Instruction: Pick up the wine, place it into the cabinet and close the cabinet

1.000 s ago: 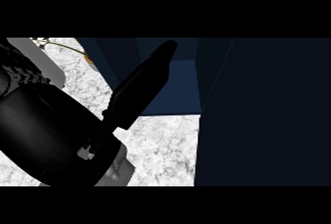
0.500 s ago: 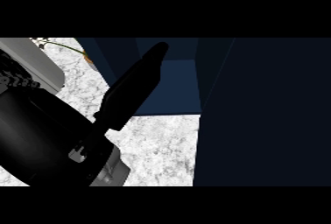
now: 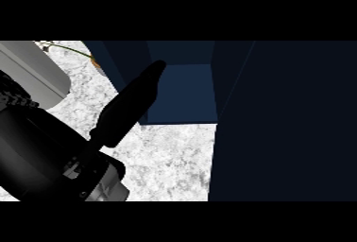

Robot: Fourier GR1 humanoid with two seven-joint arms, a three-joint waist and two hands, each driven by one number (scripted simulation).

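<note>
The left hand (image 3: pixel 49 160) fills the lower left, very close, one straight finger (image 3: pixel 132 104) pointing up and right across the speckled white counter (image 3: pixel 167 156) to the open navy cabinet (image 3: pixel 181 90). A dark panel (image 3: pixel 293 123) covers the right side. A grey shape (image 3: pixel 35 71) sits upper left.

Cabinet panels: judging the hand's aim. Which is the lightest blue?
The floor panel, beside the left hand; the big right panel is nearly black.
</note>
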